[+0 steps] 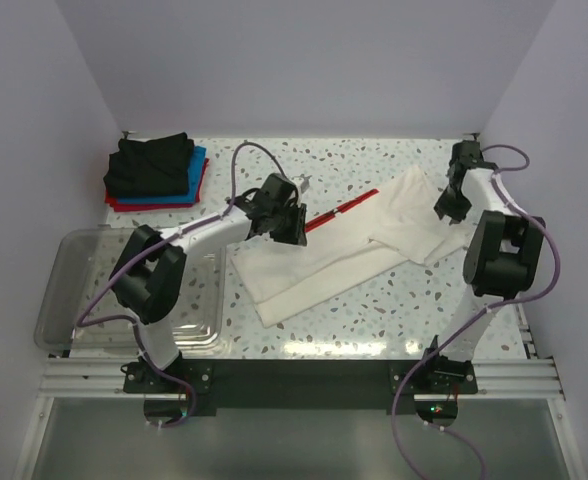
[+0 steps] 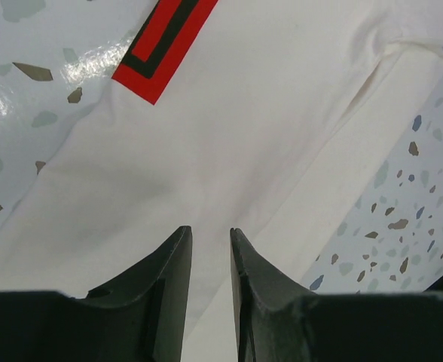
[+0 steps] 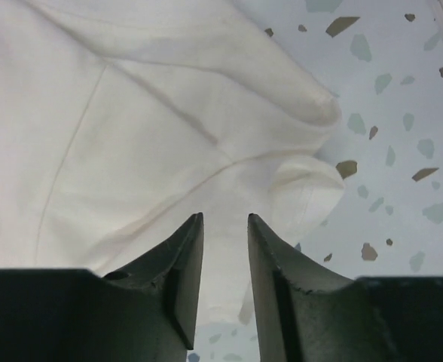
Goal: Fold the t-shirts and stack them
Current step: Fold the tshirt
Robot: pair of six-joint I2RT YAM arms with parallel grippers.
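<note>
- Left claw [image 1: 292, 225], just toward 11 o'clock from the middle of the top view, hangs over the upper edge of the white t-shirt [image 1: 324, 265]. In its wrist view, the left claw [image 2: 210, 234] has its jaws a narrow slot apart, with flat white cloth showing through the slot and nothing pinched.
- Right claw [image 1: 452, 205] sits at 2 o'clock, above the far right end of the same shirt. Its wrist view shows the jaws of the right claw [image 3: 225, 219] parted and let go, with a rumpled fold of white cloth lying loose under them.
- The white t-shirt lies half folded as a long band on the speckled table [image 1: 374, 310], running from about 7 o'clock up to 2 o'clock.
- A red printed graphic [image 1: 339, 212] peeks out along the shirt's upper edge, beside the left claw. In the left wrist view it shows as a red bar [image 2: 165, 45] with a black stripe.
- A stack of folded shirts sits in the 10 o'clock corner, well apart from the white one. The black t-shirt [image 1: 152, 165] is on top, the blue t-shirt [image 1: 198, 160] is under it and the red t-shirt [image 1: 159, 203] is at the bottom.
- The clear plastic tub [image 1: 69, 290] rests at 8 o'clock. The left arm's elbow covers part of it, so I cannot tell what is in that part.
</note>
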